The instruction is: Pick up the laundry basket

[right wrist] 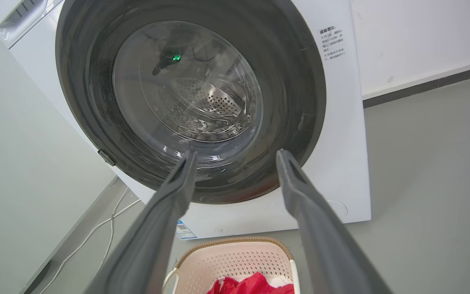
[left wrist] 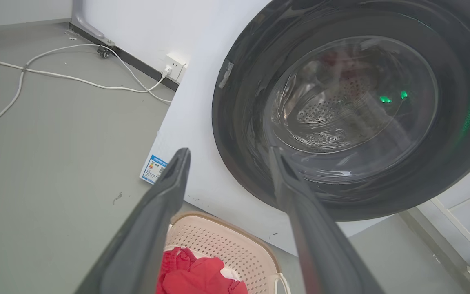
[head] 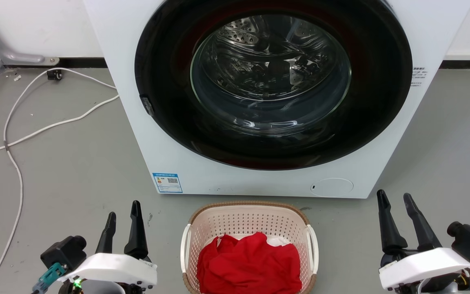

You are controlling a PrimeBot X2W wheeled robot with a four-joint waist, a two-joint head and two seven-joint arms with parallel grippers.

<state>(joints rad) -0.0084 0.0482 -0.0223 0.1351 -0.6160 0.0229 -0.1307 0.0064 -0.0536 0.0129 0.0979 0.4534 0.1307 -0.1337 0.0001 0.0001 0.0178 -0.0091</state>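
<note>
Left end effector (head: 124,208) and right end effector (head: 394,194) stand open, empty; we find the cream-pink perforated plastic laundry basket (head: 247,222) between them ungrasped, lift outstanding.

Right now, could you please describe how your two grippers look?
The left gripper and right gripper each have two long, tapered black fingers on a glossy white wrist shell, with a black camera block and teal connector outboard. A green light glows under the left.

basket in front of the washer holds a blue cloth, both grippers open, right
Not blue: the cloth in the laundry basket is red, as the head view shows. It does sit before the washer, left gripper and right gripper open.
</note>
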